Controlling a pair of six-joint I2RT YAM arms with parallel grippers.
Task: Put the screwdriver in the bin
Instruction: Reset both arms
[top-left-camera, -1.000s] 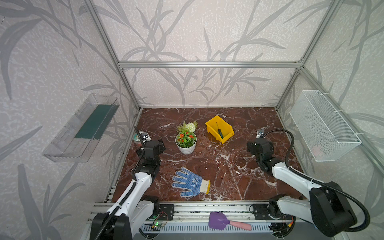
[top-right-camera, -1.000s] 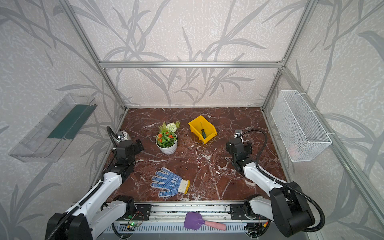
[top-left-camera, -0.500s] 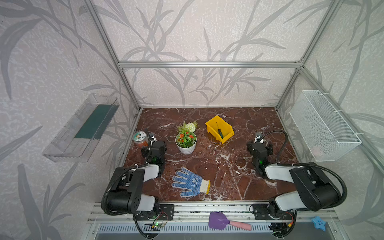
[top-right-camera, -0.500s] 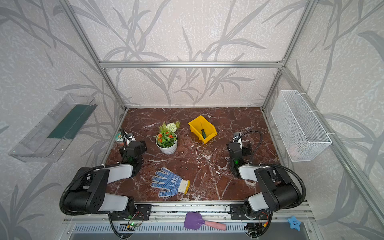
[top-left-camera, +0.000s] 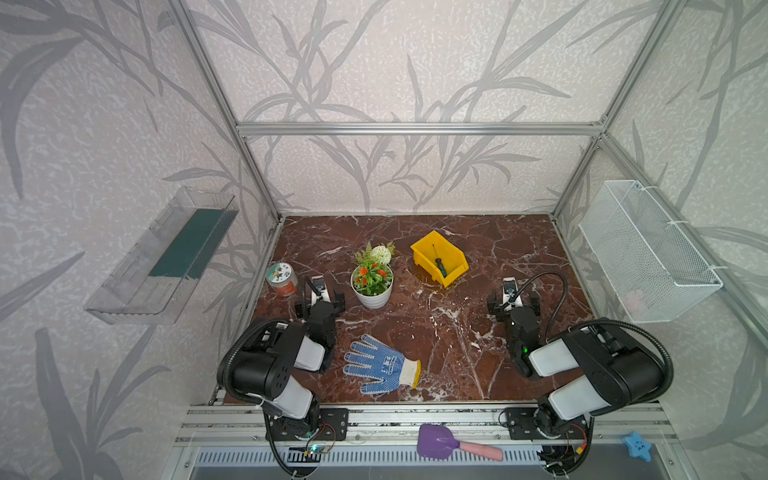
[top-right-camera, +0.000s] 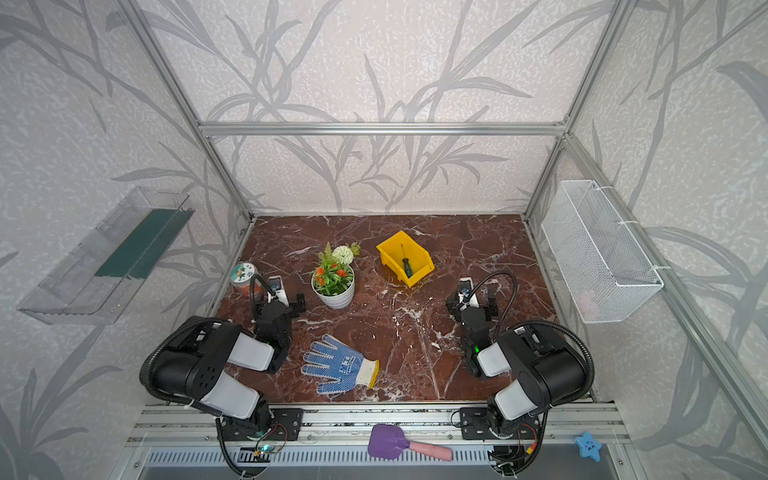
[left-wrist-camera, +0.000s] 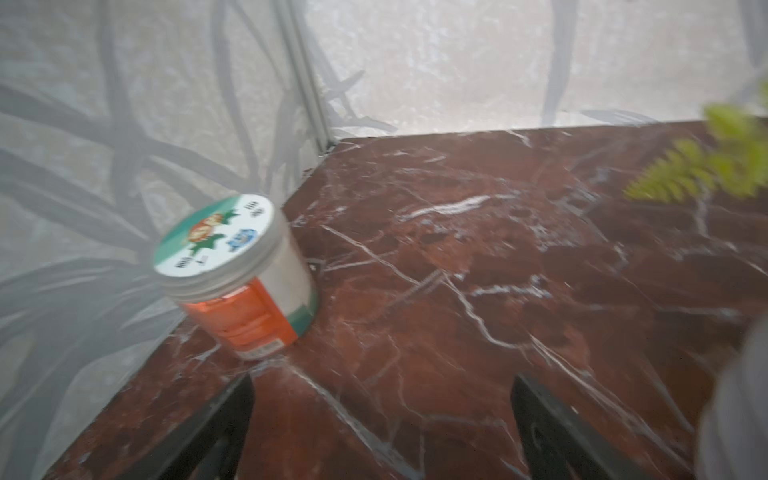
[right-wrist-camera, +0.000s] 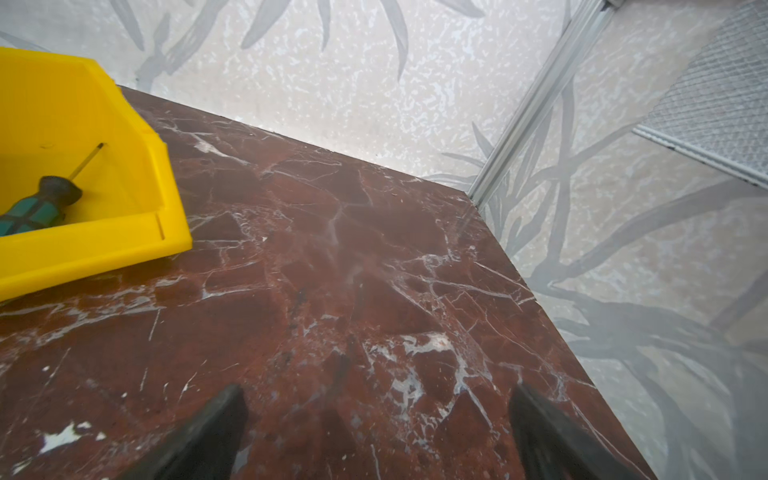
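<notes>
Screwdriver (top-left-camera: 439, 264) lies in the bin (top-left-camera: 452, 250).
Left gripper (left-wrist-camera: 382, 386) and right gripper (right-wrist-camera: 374, 395) gape empty; a stray swing could tip the bin.

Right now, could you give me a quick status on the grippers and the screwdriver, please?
Left gripper open, empty. Right gripper open, empty. Screwdriver lying inside the bin. Nothing in the way.

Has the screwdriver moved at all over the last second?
No. The screwdriver lies at the same spot inside the yellow bin as before, and the bin has kept its place beside the flowerpot.
</notes>
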